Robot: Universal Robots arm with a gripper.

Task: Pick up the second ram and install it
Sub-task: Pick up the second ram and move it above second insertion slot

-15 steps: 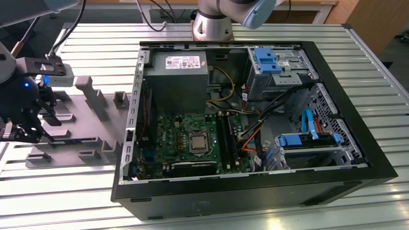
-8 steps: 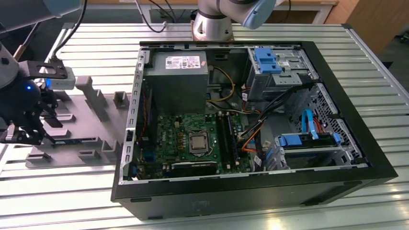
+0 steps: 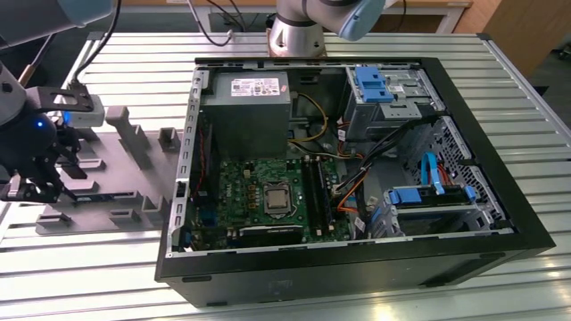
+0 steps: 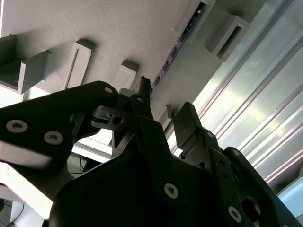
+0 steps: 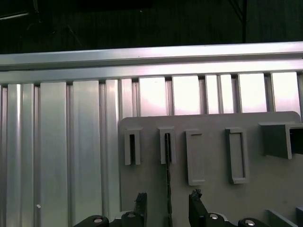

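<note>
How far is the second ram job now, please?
Early stage. The gripper is at the grey holder, open fingers either side of the second ram, which stands on edge in its slot. Nothing is gripped or lifted yet; seating it in the motherboard is left.

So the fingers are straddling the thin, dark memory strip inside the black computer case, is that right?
No: the fingers straddle the thin, dark memory strip in the grey slotted holder plate beside the black computer case, as the exterior view shows.

Exterior view evenly lit, bright; table slats glare white. Second wrist view: strong sheen on slats, foreground shadowed. First wrist view: background dark.
</note>
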